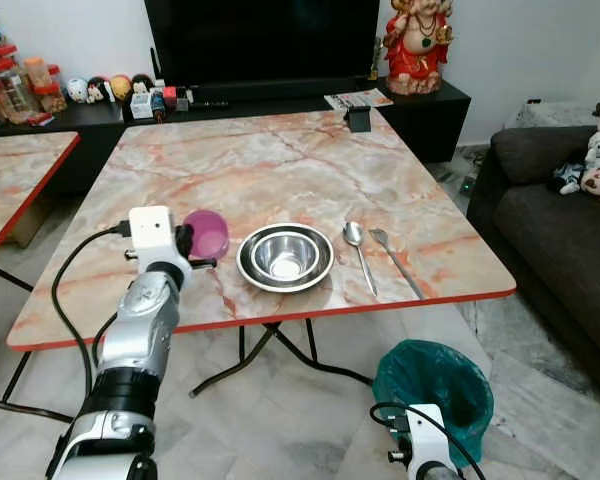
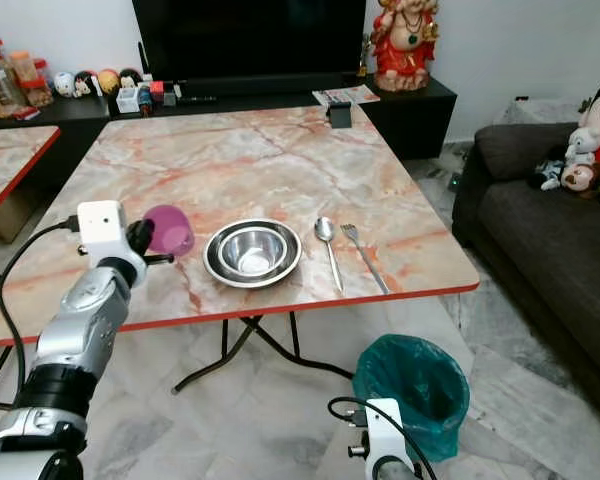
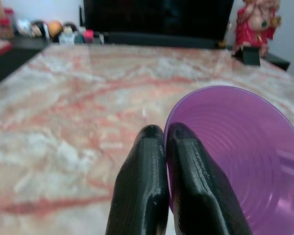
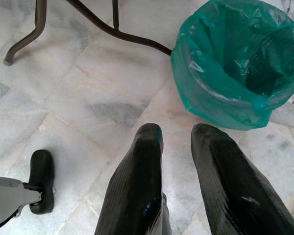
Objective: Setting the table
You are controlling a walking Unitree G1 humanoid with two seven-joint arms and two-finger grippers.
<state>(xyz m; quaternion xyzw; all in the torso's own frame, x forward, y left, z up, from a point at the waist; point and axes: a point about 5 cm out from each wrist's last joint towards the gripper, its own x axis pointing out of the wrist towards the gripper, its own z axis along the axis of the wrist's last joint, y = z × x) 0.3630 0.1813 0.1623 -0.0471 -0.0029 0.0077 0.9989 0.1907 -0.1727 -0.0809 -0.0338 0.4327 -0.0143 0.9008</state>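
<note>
- We see the left gripper (image 3: 164, 142) pinching the rim of a purple cup (image 3: 235, 156): one black finger sits inside the cup's mouth, the other outside, with the thin wall clamped between them.
- The cup is tipped so that its open mouth faces the wrist camera, and it lies to one side of the fingers rather than straight ahead of them.
- From the head views we place the cup (image 1: 207, 233) over the near left part of the marble table (image 1: 280, 160), just beside a steel bowl (image 1: 286, 256); we cannot tell whether the cup touches the tabletop.
- The bowl stands upright near the front edge, with a spoon (image 1: 357, 250) just to its right and a fork (image 1: 395, 260) beside the spoon, both lying flat and apart from each other.
- The right gripper (image 4: 179, 147) hangs low beside the table with its fingers slightly parted and nothing between them, above the tiled floor (image 4: 88, 98).
- A bin lined with a green bag (image 4: 237, 63) stands on the floor near that gripper, close to the table's dark leg (image 4: 117, 34).
</note>
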